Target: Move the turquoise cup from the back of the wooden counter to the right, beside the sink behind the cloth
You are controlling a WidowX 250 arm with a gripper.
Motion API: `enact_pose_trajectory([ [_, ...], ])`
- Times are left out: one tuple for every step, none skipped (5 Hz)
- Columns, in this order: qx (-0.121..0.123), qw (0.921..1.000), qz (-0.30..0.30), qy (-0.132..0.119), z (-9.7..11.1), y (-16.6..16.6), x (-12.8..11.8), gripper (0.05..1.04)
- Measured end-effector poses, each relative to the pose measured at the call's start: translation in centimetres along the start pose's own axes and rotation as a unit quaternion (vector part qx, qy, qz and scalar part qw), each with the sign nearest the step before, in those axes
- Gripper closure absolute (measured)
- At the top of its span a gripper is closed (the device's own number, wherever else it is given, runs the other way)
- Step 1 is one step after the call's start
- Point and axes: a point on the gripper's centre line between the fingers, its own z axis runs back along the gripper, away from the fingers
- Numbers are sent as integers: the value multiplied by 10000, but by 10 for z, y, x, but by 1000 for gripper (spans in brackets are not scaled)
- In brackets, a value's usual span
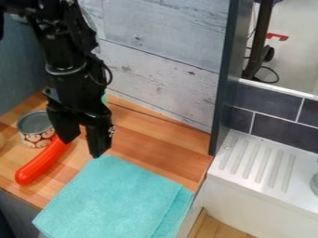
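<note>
Countertop of wooden planks (155,146) holds everything. Folded turquoise square cloth (115,197) overhangs its edge; a drag could probably pull it off. Black two-finger gripper (81,148), fingers apart, nothing between, at the cloth's far corner: low fingertip might snag it. Long red-orange piece (40,162) beside cloth could roll if bumped; small printed tin can (38,137) beyond might tip.
</note>
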Motion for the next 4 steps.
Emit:
enact_pose_trajectory([
  [-15,10000,-8,83,-4,0,-1,83],
  [147,9996,-122,-189,16,8,21,83],
  [317,9990,-222,-203,23,17,39,83],
  [554,9977,-345,-158,25,30,61,83],
])
